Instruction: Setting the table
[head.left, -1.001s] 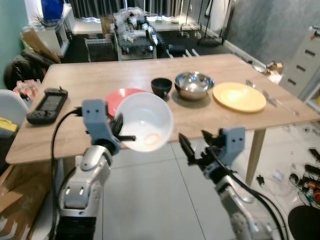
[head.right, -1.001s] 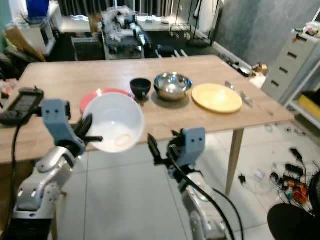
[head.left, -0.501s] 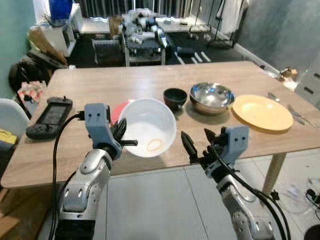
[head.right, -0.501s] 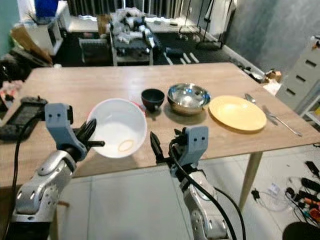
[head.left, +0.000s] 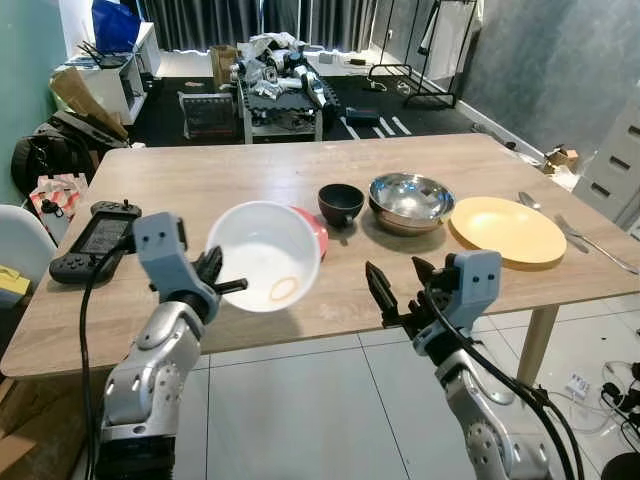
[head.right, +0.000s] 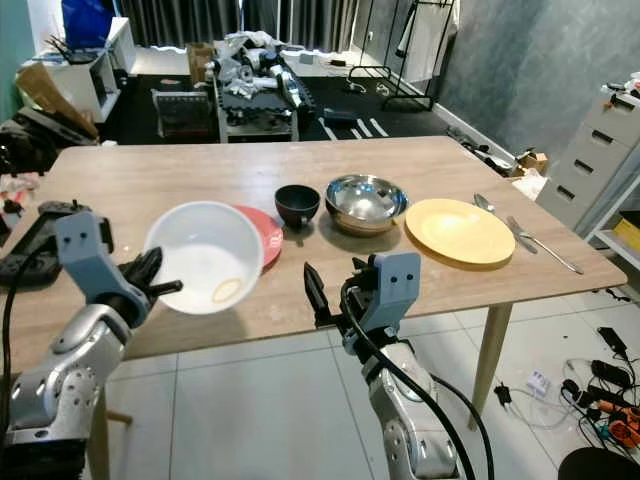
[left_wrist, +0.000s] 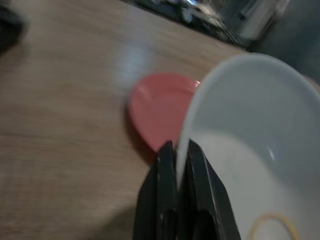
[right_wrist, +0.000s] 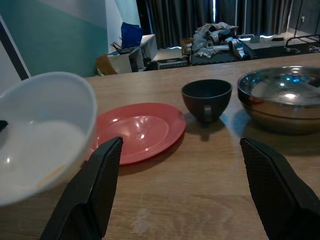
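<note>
Pale tiled floor and a cluttered dark room at the upper edge of the frame surround a long wooden counter in the left eye view. At centre left the left end effector is seen closed on the rim of a white bowl, which is held tilted above the counter's near edge, its opening turned toward the camera. A red plate lies just behind the bowl and is partly hidden by it. To its right, in a row across the middle of the frame, a small dark bowl, a steel bowl and a yellow plate are set on the counter, with cutlery at the right edge. A black controller lies at centre left. At lower right the right end effector is held in front of the counter's edge with its fingers spread apart and nothing between them.

The right eye view shows the same scene.

In the left wrist view, the two black fingers are pressed together on the white bowl's rim at the lower centre; the red plate is seen on the wood at the middle of the frame.

In the right wrist view, both fingers are wide apart at the lower corners. The white bowl sits at the left edge, the red plate at centre, the dark bowl and steel bowl at upper right.
</note>
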